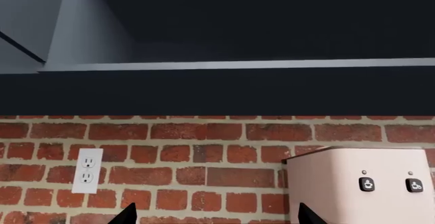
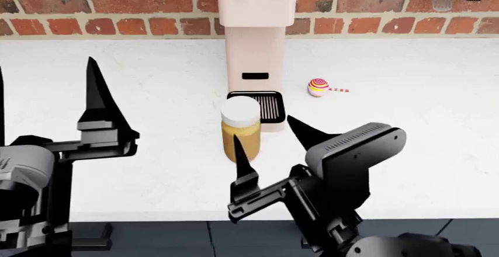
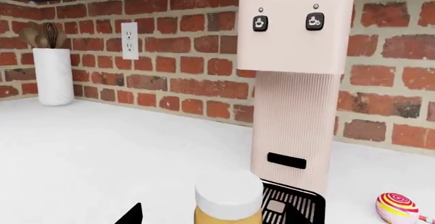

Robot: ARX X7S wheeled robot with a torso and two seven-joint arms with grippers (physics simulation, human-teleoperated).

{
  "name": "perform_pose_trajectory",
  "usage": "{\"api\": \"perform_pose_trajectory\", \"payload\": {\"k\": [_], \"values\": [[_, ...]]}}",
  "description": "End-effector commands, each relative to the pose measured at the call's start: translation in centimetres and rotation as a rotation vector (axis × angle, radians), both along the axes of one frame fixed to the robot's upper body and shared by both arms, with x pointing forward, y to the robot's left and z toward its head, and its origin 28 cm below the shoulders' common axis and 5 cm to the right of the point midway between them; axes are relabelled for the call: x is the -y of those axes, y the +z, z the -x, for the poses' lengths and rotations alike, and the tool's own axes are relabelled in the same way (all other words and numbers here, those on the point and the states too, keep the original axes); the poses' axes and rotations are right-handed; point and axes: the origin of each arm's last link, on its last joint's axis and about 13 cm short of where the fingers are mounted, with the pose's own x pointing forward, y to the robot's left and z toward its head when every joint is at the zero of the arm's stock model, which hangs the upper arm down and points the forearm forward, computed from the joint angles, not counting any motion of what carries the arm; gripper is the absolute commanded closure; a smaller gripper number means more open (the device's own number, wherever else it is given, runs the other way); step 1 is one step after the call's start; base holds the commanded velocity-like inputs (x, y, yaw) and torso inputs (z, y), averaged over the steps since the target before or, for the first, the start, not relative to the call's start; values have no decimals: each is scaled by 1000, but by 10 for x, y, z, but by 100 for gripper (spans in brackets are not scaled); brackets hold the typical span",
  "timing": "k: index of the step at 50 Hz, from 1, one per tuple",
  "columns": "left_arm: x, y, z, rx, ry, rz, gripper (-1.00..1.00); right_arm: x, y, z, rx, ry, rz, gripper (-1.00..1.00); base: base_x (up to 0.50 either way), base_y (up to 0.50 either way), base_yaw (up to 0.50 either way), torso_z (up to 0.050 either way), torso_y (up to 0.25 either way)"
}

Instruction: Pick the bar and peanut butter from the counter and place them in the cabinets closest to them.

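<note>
While the left gripper (image 2: 47, 102) hangs wide open and empty over the counter (image 2: 117, 70), the peanut butter (image 2: 240, 127) stands upright just in front of the coffee machine (image 2: 256, 41). Right gripper (image 2: 273, 146) is spread open beside the jar, holding nothing. Lollipop (image 2: 318, 87) lies right of the machine.

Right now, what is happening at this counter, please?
A two-armed robot stands at the white counter. Its right gripper is open and close to the peanut butter, which stands upright in front of the coffee machine, not yet grasped. The left gripper is open, raised and empty, pointing toward the brick wall. A lollipop lies beside the machine. The bar is not visible.
</note>
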Motion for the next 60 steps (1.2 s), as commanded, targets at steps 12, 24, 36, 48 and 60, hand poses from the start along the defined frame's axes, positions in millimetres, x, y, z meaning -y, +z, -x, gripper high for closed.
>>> {"api": "perform_pose_trajectory", "payload": {"k": [12, 24, 36, 48, 60], "values": [[2, -2, -1, -5, -9, -18, -100, -10, -21, -23, -106, 26, 31, -100, 0, 0, 0, 0, 0], [2, -1, 0, -1, -10, -20, -100, -15, -27, -40, -142, 23, 59, -100, 0, 0, 0, 0, 0], [3, -1, 1, 0, -14, -22, -100, -17, -30, -55, -166, 4, 71, -100, 0, 0, 0, 0, 0], [3, -1, 2, 0, -16, -24, -100, -20, -33, -63, -183, 3, 83, -100, 0, 0, 0, 0, 0], [4, -2, 1, -1, -16, -25, -100, -21, -38, -77, -213, -4, 94, -100, 0, 0, 0, 0, 0]]}}
